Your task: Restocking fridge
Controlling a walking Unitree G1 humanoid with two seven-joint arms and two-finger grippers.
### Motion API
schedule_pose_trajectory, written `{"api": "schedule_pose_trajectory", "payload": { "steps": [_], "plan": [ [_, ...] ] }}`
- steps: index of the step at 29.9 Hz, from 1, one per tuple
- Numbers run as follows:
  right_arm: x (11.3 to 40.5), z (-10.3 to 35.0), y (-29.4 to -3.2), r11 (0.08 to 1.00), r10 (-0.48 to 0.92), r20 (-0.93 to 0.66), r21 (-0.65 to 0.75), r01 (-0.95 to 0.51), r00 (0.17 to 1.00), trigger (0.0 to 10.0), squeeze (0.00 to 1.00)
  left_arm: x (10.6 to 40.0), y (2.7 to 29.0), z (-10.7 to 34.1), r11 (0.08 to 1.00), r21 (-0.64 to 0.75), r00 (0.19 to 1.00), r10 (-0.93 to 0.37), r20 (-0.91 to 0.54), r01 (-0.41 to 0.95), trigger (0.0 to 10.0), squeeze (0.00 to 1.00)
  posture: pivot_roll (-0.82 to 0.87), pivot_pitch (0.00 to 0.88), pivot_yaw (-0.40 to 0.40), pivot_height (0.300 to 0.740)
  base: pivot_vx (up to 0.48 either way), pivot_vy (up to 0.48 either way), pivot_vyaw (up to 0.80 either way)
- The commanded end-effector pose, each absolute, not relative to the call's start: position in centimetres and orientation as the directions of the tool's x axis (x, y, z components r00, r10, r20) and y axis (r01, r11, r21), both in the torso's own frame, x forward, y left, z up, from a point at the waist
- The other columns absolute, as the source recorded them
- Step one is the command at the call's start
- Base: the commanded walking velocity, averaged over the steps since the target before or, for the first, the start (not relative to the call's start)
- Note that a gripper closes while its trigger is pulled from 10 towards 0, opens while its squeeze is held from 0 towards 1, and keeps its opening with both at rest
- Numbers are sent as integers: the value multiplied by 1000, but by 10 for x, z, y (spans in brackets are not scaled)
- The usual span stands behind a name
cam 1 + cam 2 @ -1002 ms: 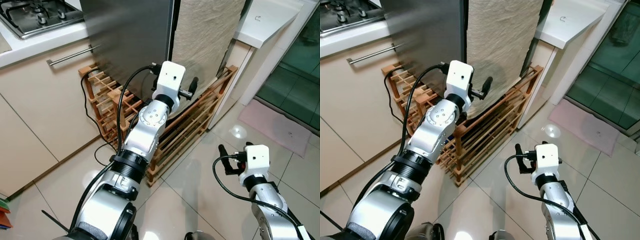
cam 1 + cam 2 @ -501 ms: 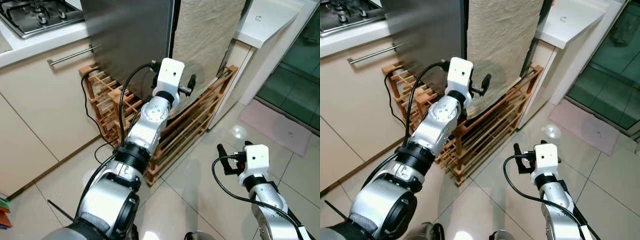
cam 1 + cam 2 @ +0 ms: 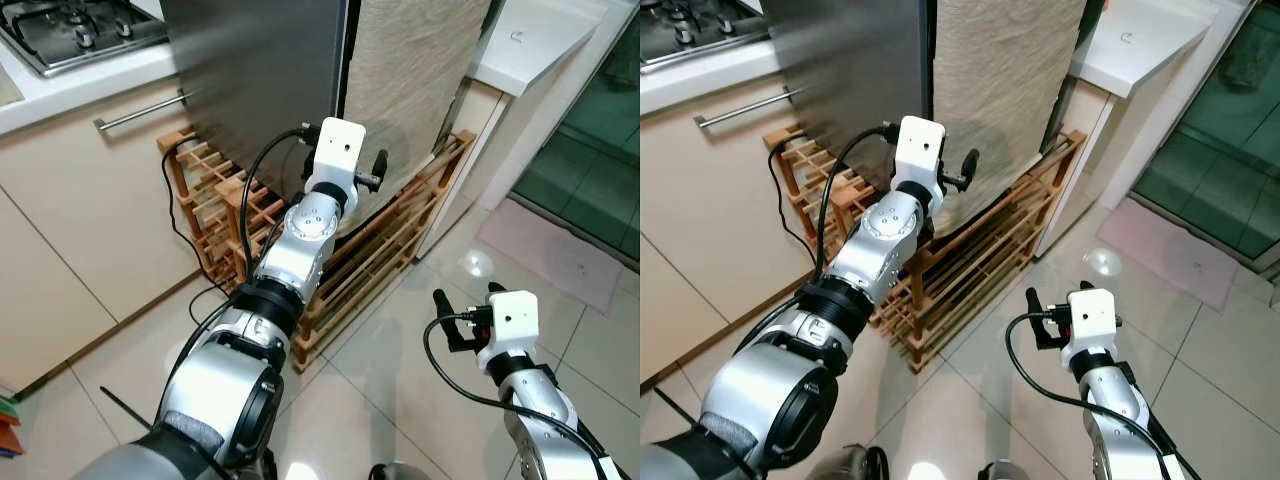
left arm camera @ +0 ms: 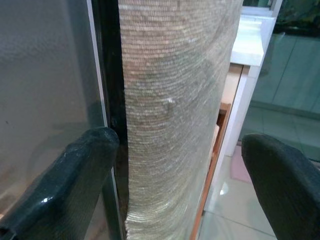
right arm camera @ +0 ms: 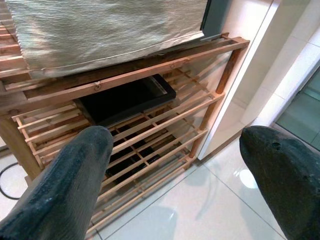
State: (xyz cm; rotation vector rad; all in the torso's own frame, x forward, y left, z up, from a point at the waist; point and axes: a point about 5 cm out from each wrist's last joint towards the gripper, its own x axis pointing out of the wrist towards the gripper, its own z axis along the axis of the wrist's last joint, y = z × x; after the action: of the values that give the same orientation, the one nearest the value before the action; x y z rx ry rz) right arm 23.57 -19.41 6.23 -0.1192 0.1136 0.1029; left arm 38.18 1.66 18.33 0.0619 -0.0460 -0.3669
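Observation:
The fridge's steel door [image 3: 260, 80] stands straight ahead, with a dark seam [image 4: 107, 90] along its edge. Beside the seam hangs a beige woven cloth [image 3: 410, 80]. My left gripper [image 3: 365, 172] is raised in front of that seam and is open. In the left wrist view one black finger [image 4: 75, 180] lies close to the door edge and the other [image 4: 285, 180] is far off to the side, with the cloth between them. My right gripper [image 3: 468, 300] hangs low over the floor tiles, open and holding nothing, facing the wooden rack [image 5: 150, 125].
A wooden slatted rack [image 3: 390, 240] stands at the fridge's foot with a black tray [image 5: 125, 97] on a shelf. A black cable [image 3: 180, 215] runs down by the cream cabinet [image 3: 90, 210]. There is a hob [image 3: 70, 30] at top left, a white counter [image 3: 530, 40] and a pink mat [image 3: 555, 250] on the right.
My left gripper has shifted slightly left, toward the fridge's edge. The right gripper has barely moved.

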Motion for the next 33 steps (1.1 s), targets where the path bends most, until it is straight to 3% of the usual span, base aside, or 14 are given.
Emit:
{"api": "schedule_pose_trajectory", "payload": {
  "steps": [1, 6, 7, 13, 15, 20, 28, 29, 30, 32, 33],
  "plan": [
    [235, 64, -196, 988, 90, -111, -111, -103, 990, 10000, 0, 372, -15, 183, 891, 20, 891, -454, 6, 454, 10000, 0, -41, 100, -46, 728, 0, 0, 0],
    [236, 65, -196, 988, 92, -109, -113, -104, 990, 10000, 0, 364, -35, 182, 840, -27, 840, -542, -7, 542, 10000, 0, -40, 101, -48, 728, 0, 0, 0],
    [237, 66, -196, 988, 94, -108, -114, -106, 990, 10000, 0, 356, -49, 186, 792, -57, 793, -609, 4, 608, 10000, 0, -40, 101, -49, 728, 0, 0, 0],
    [240, 67, -195, 988, 93, -105, -112, -105, 990, 10000, 0, 347, -67, 191, 720, -95, 724, -689, 19, 687, 10000, 0, -38, 101, -47, 728, 0, 0, 0],
    [242, 68, -195, 988, 92, -101, -111, -103, 991, 10000, 0, 337, -80, 200, 645, -112, 654, -753, 76, 755, 10000, 0, -36, 101, -47, 728, 0, 0, 0],
    [245, 69, -195, 988, 93, -95, -111, -103, 991, 10000, 0, 327, -87, 210, 571, -93, 578, -803, 143, 816, 10000, 0, -33, 97, -49, 728, 0, 0, 0],
    [248, 74, -192, 988, 94, -74, -117, -102, 993, 10000, 0, 334, -57, 203, 673, 46, 659, -733, 167, 738, 10000, 0, -22, 86, -50, 728, 0, 0, 0],
    [248, 78, -191, 990, 80, -56, -114, -87, 995, 10000, 0, 336, -38, 200, 716, 99, 694, -696, 187, 691, 10000, 0, -14, 83, -47, 728, 0, 0, 0],
    [248, 78, -191, 990, 80, -56, -114, -87, 995, 10000, 0, 336, -38, 200, 716, 99, 694, -696, 187, 691, 10000, 0, -14, 83, -47, 728, 0, 0, 0],
    [243, 90, -190, 992, 53, -24, -109, -56, 998, 10000, 0, 333, 3, 186, 766, 179, 748, -643, 168, 618, 10000, 0, -5, 83, -45, 728, 0, 0, 0],
    [243, 90, -190, 992, 53, -24, -109, -56, 998, 10000, 0, 333, 3, 186, 766, 179, 748, -643, 168, 618, 10000, 0, -5, 83, -45, 728, 0, 0, 0]
  ]
}}
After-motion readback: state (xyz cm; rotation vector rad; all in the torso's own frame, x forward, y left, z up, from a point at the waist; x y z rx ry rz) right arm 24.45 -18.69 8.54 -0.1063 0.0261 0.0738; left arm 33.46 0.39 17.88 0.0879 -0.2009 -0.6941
